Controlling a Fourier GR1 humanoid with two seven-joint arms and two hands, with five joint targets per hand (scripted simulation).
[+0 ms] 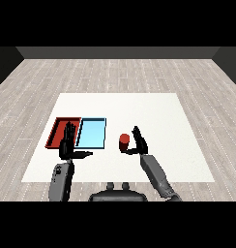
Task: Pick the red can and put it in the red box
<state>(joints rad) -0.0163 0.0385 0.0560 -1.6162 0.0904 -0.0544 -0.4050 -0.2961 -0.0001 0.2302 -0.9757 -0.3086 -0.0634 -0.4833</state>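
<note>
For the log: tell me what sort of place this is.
Probably a bare test room for tabletop sorting: a white table on grey plank flooring, holding only a red tray, a light blue tray and a red can.

The left hand (67, 141) covers part of the red tray (55, 131), so some of its floor is hidden. The right hand (139, 143) is right beside the can (124, 142); touching or not is too small to tell.
</note>
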